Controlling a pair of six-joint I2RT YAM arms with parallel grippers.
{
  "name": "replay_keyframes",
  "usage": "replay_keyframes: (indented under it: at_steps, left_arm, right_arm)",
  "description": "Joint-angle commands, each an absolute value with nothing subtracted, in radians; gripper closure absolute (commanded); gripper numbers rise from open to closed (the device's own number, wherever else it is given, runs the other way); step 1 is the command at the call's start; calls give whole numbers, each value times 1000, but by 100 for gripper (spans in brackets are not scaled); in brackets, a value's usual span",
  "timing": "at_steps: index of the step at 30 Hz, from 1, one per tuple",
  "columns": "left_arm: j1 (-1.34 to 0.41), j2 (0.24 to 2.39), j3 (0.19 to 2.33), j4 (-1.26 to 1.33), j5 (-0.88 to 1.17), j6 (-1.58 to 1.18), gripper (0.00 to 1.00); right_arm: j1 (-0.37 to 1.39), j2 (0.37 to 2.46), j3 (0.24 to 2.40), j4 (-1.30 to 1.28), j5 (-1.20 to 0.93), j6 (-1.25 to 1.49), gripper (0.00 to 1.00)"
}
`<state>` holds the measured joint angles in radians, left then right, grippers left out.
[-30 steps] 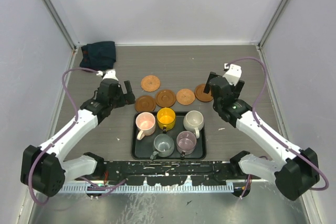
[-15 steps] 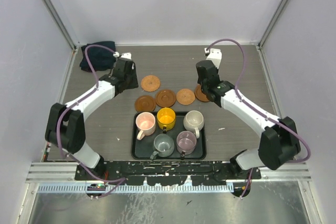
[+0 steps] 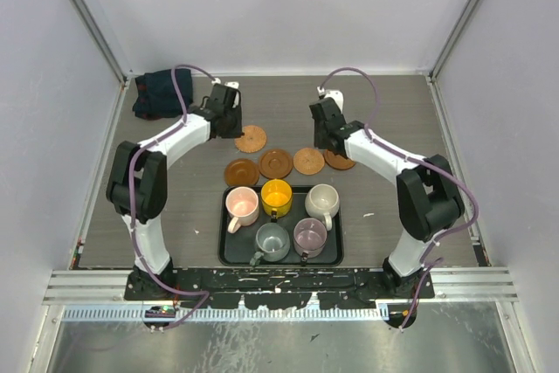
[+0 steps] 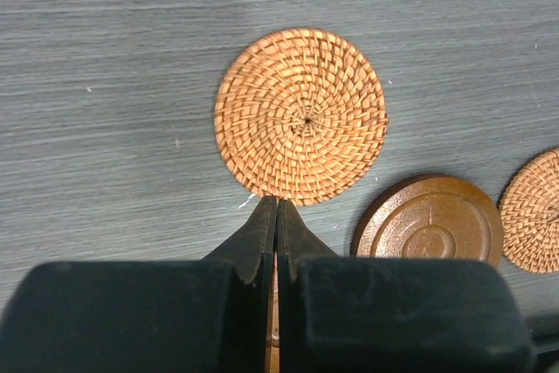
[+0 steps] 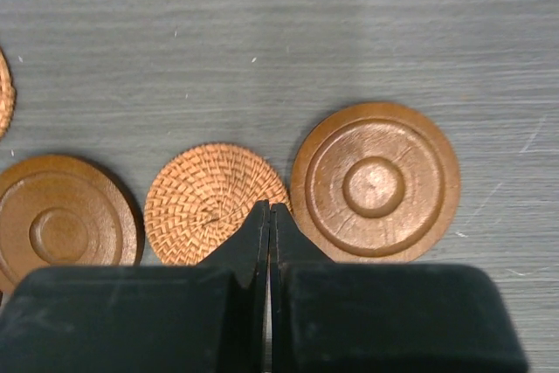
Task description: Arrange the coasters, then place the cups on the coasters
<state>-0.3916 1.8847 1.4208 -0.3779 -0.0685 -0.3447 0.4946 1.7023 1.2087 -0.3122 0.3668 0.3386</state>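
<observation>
Five coasters lie in a loose row behind the tray: a woven one (image 3: 251,138), a dark wooden one (image 3: 242,171), a wooden one (image 3: 276,162), a woven one (image 3: 308,161) and a wooden one (image 3: 341,160). My left gripper (image 3: 237,130) is shut and empty, its tip (image 4: 276,203) at the near edge of the woven coaster (image 4: 300,115). The right gripper (image 3: 325,148), also shut and empty, has its tip (image 5: 269,209) over the rim of a woven coaster (image 5: 205,200), beside a wooden coaster (image 5: 374,183). Pink (image 3: 242,205), yellow (image 3: 276,196), cream (image 3: 322,202), grey-teal (image 3: 272,240) and mauve (image 3: 310,235) cups stand in the tray.
The black tray (image 3: 225,256) sits near the table's front middle. A dark blue cloth (image 3: 163,92) lies in the back left corner. A small white scrap (image 3: 369,214) lies right of the tray. Grey walls close in the table on three sides.
Both arms have swung away from the tray's sides and reached forward to the row of coasters. Both grippers have gone from open to shut.
</observation>
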Motion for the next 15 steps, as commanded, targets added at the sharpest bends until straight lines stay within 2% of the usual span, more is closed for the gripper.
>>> replay_keyframes:
  at_steps: [1,7,15]
  left_arm:
    - [-390,1909,1473,-414,-19,-315,100]
    - [-396,1971,1516,-448,-70,-291,99]
    - [-415,2066,1620,-501,-64,-273,94]
  right_arm:
    - [497,1727,1258,-336,253,363,99]
    - [520,1790,1286,-365,165,374,99]
    - [556,1862,1328,-411,173,375,99]
